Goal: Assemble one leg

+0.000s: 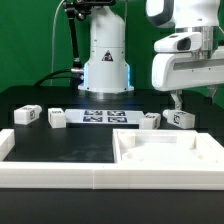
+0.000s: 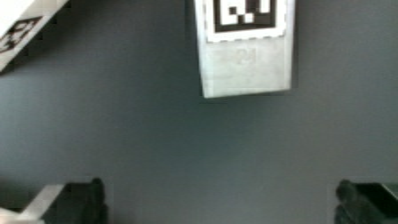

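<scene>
exterior view: the gripper hangs above the table with nothing held. four small blocks lie loose. one leg is just below the gripper and a second leg is near it toward the exterior view's left. two more lie well off that way, beyond the marker board. the large white square piece sits in front of the gripper with no leg fitted, so i judge the task barely begun. wrist view: the fingers stand wide apart and empty. a leg lies ahead of the gripper, though which one i cannot tell. bare table surrounds it, so there looks to be ample room to descend.
</scene>
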You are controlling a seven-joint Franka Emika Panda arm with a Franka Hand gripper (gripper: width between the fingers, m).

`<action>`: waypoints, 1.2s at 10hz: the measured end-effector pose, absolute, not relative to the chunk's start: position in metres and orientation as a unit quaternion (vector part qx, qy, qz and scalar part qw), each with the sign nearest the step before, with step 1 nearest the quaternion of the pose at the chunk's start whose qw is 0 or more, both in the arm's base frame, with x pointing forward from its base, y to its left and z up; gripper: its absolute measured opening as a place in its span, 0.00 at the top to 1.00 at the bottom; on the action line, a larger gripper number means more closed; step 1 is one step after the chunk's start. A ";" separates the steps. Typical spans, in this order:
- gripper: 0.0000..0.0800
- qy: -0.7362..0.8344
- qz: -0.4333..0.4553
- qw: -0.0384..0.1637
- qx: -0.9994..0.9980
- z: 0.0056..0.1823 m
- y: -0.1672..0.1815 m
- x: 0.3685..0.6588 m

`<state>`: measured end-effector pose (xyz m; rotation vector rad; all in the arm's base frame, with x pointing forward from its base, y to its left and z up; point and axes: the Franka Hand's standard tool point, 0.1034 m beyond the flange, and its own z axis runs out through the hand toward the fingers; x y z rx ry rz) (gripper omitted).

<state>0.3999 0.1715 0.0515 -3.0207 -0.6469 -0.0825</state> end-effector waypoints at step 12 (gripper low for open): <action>0.19 -0.240 0.277 -0.026 -0.930 0.025 0.175 0.374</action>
